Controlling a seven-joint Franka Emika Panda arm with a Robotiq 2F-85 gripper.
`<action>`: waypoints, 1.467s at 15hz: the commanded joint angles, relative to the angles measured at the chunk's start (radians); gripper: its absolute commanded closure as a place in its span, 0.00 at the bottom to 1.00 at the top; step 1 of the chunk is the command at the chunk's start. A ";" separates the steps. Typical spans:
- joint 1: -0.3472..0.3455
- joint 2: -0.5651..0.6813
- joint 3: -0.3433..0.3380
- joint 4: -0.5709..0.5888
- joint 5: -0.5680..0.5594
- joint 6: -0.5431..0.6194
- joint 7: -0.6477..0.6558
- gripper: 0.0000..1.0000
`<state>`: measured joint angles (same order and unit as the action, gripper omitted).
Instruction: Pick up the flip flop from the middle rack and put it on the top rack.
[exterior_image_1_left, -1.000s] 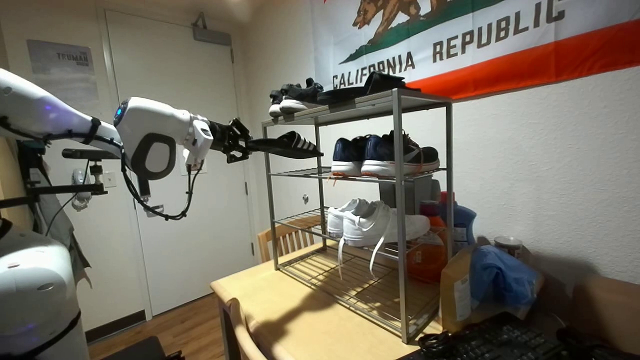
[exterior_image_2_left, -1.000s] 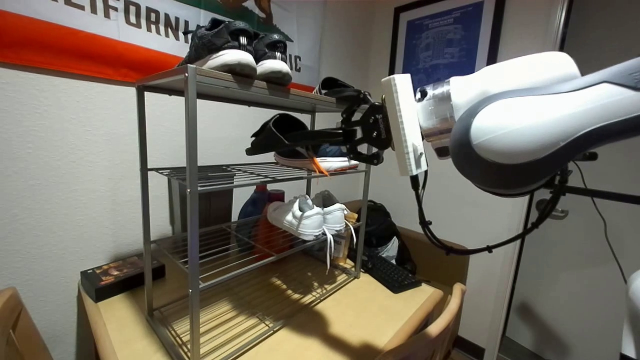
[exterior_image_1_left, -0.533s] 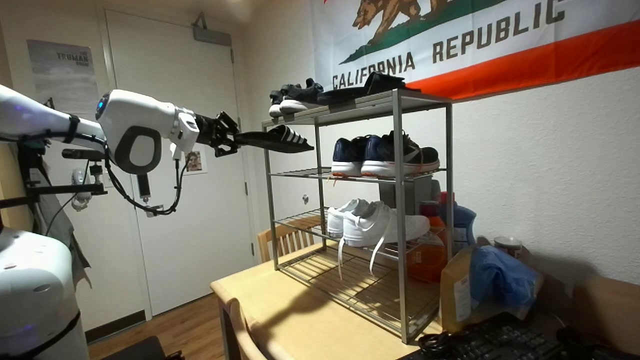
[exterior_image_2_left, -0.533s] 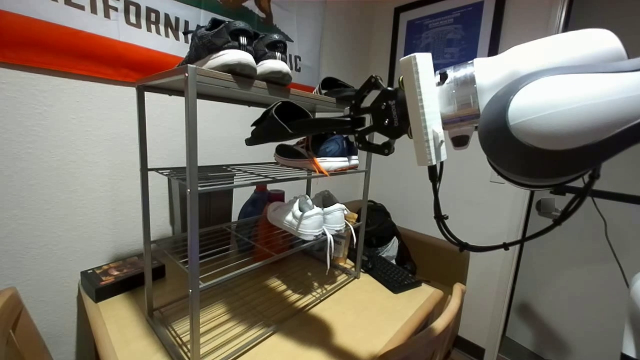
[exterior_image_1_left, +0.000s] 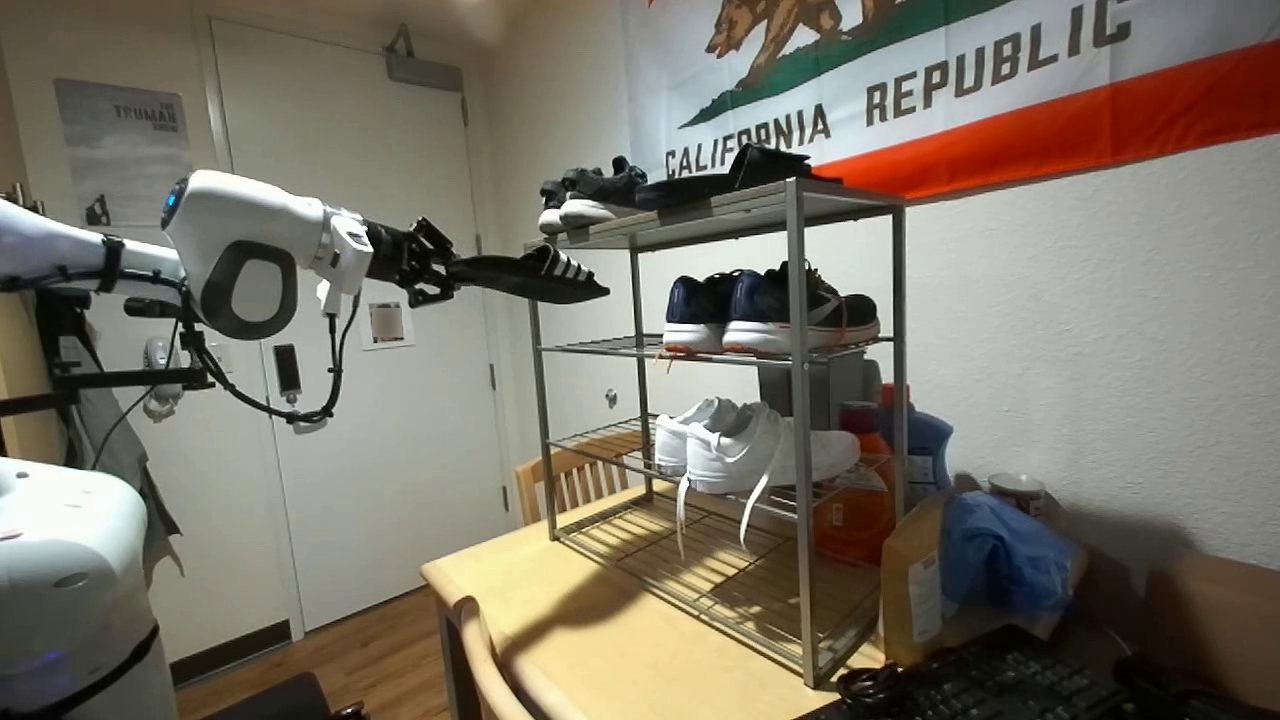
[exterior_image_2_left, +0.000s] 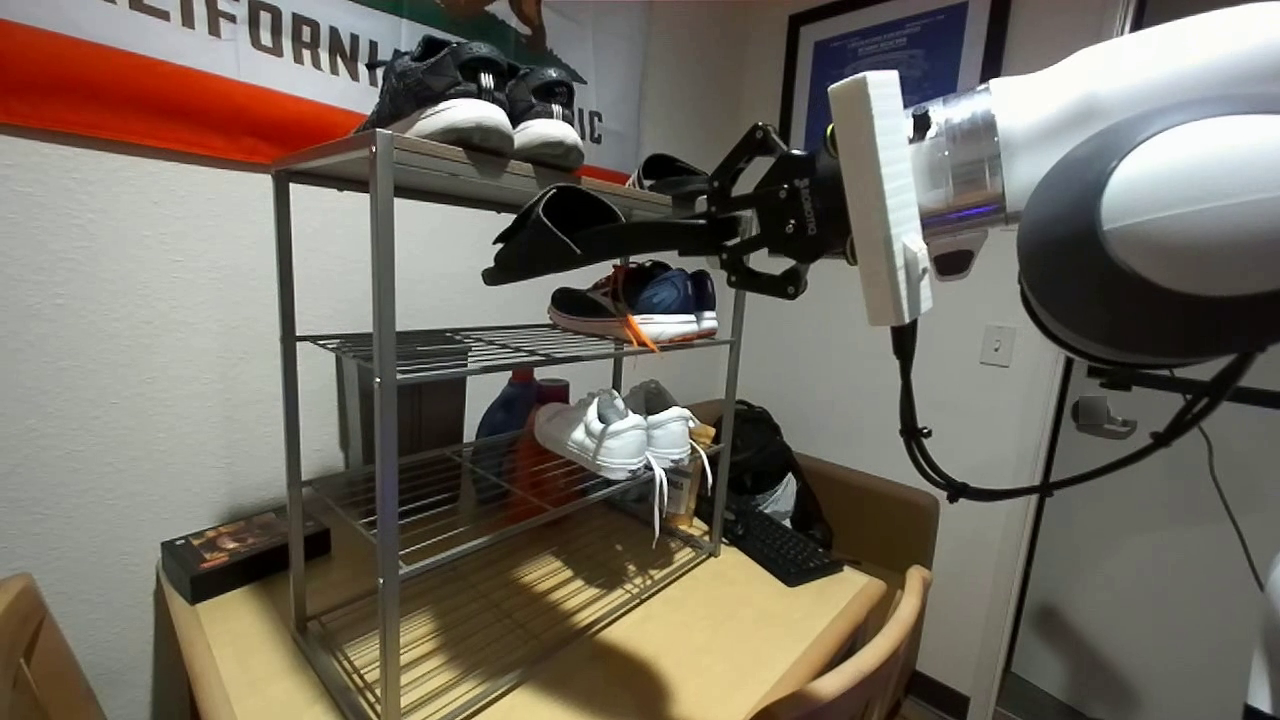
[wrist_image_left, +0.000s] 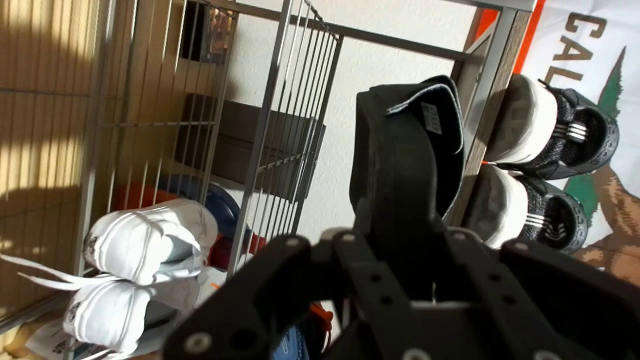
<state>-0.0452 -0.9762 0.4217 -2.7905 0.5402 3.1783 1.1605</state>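
The flip flop, a thin black sandal with white stripes on its strap, shows in both exterior views (exterior_image_1_left: 535, 278) (exterior_image_2_left: 575, 245) and in the wrist view (wrist_image_left: 400, 160). My gripper (exterior_image_1_left: 452, 272) is shut on one end of it, also seen in an exterior view (exterior_image_2_left: 722, 235) and the wrist view (wrist_image_left: 400, 235). It is held off the shelves, at the rack's front side, strap up, a little below the top rack (exterior_image_1_left: 715, 212) (exterior_image_2_left: 450, 172). The middle rack (exterior_image_2_left: 470, 345) is below it. The gripped end is hidden between the fingers.
The top rack holds dark sneakers (exterior_image_2_left: 440, 105) at one end and another black sandal (exterior_image_1_left: 700, 187) at the other. Navy sneakers (exterior_image_1_left: 765, 312) stand on the middle rack, white shoes (exterior_image_1_left: 745, 445) on the tier below. The rack's front posts (exterior_image_2_left: 383, 420) are close.
The gripper has drawn back from the rack toward the robot and risen slightly, carrying the flip flop with it. The shoes on the rack have not moved.
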 joint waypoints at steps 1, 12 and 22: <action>-0.016 -0.092 0.022 0.000 0.037 -0.072 -0.031 0.94; 0.087 -0.204 0.039 0.002 0.011 -0.216 -0.135 0.94; 0.187 -0.252 -0.005 0.002 -0.008 -0.245 -0.194 0.94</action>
<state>0.1145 -1.1952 0.4466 -2.7883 0.5347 2.9413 0.9979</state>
